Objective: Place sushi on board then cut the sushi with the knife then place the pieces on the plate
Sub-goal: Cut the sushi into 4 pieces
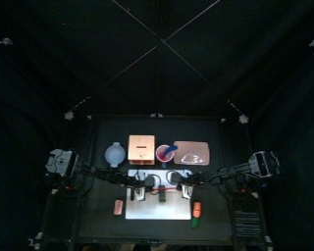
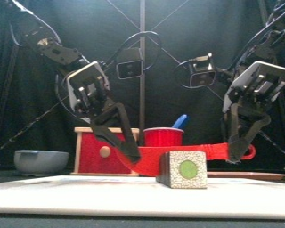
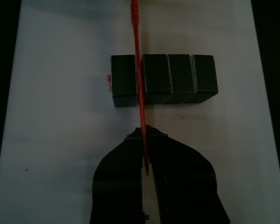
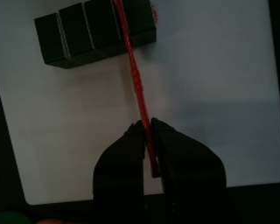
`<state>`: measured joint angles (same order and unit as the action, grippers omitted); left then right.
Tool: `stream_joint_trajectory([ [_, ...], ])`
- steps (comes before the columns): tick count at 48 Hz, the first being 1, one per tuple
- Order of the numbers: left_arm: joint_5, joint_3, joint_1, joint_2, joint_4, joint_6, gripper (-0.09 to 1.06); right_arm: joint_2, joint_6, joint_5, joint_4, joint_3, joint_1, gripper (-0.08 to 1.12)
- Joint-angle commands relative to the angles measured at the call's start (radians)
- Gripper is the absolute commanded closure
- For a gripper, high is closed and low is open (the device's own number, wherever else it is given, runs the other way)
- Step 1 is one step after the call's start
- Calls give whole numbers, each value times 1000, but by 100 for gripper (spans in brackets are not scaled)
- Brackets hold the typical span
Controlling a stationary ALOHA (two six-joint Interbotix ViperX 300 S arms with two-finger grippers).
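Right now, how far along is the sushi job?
Done: the sushi roll lies on the white cutting board. In hand: left pincer and right pincer both grip the red knife, its blade across the roll near one end, down between the end block and the other three. Left: finish cutting, move pieces to the pink tray.

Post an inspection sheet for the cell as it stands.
Surface: white board lying flat, bare around the sushi roll.
Job's things: sushi roll, four blocks in a row; red knife down between the end block and the other three; pink tray at the back.
Clutter: orange-green toy and pink-red toy beside the board; bowl, wooden box, red cup with blue knife behind.
Grippers: left gripper and right gripper, jaws shut on the red knife's ends.
Cables: black ones looping by the arms.
Surroundings: black curtains.
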<state>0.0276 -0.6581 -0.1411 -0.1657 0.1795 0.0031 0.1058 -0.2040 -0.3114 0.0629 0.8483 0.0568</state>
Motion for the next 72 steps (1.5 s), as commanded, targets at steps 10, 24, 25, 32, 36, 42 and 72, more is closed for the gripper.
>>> stream_joint_trajectory([
  [10, -5, 15, 28, 6, -55, 2, 59, 18, -3, -14, -15, 8, -54, 66],
  [24, -6, 17, 60, 20, -95, 2, 59, 37, -5, -18, -31, 0, -81, 66],
  [25, -6, 17, 60, 21, -98, 2, 59, 40, -5, -23, -29, -3, -81, 66],
  [32, -6, 25, 60, 58, -106, 2, 59, 86, -3, -75, -32, -35, -81, 66],
  [36, -6, 29, 57, 92, -106, 2, 59, 118, -2, -104, -35, -51, -78, 66],
  [42, -6, 28, 51, 140, -106, 2, 59, 150, -5, -117, -29, -58, -74, 66],
  [72, 0, 37, -46, 110, 31, -3, 59, 143, -6, -86, 63, -46, 3, 66],
])
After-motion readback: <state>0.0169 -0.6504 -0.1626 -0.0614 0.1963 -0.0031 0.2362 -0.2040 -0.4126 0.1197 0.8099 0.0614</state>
